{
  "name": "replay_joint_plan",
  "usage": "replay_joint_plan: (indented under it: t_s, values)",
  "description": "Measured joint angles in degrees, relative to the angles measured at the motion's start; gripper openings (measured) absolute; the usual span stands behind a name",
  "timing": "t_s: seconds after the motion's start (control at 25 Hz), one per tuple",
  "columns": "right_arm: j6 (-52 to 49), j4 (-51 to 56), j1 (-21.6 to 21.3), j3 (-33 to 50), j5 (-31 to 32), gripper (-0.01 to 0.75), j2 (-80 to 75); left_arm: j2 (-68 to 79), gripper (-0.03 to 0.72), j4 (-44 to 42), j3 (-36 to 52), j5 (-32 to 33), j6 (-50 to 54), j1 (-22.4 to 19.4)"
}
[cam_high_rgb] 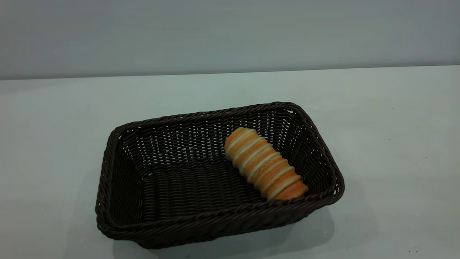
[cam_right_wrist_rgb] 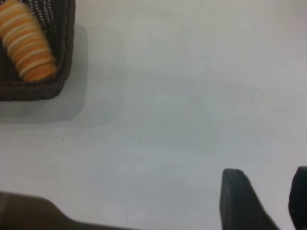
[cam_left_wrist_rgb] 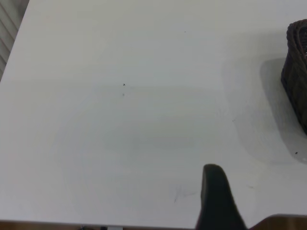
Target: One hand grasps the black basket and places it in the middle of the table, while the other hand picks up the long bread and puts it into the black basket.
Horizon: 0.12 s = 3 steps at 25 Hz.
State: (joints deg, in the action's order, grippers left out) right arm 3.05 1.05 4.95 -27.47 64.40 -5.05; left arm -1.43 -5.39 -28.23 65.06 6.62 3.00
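Note:
The black basket (cam_high_rgb: pixel 118 201) stands on the white table (cam_high_rgb: pixel 395 144), near the middle of the exterior view. The long bread (cam_high_rgb: pixel 264 163) lies inside it, slanted against the right-hand wall. Neither gripper shows in the exterior view. My right gripper (cam_right_wrist_rgb: pixel 266 175) is open and empty over bare table, well away from the basket corner (cam_right_wrist_rgb: pixel 64 57) and the bread (cam_right_wrist_rgb: pixel 26 40). My left gripper (cam_left_wrist_rgb: pixel 217 194) hangs over bare table, with the basket's side (cam_left_wrist_rgb: pixel 296 72) off at the far edge of its view.
The table's far edge meets a grey wall (cam_high_rgb: pixel 230 36). A few tiny dark specks (cam_left_wrist_rgb: pixel 123 85) dot the tabletop. The table's edge (cam_left_wrist_rgb: pixel 9 62) runs near the left gripper.

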Motion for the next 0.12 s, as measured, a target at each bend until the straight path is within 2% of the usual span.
replay_joint_plan:
  t_s: [0.12]
  values:
    - [0.0, 0.0, 0.0, 0.0, 0.0, 0.237, 0.0, 0.0, 0.513, 0.0, 0.0, 0.0, 0.0, 0.0]
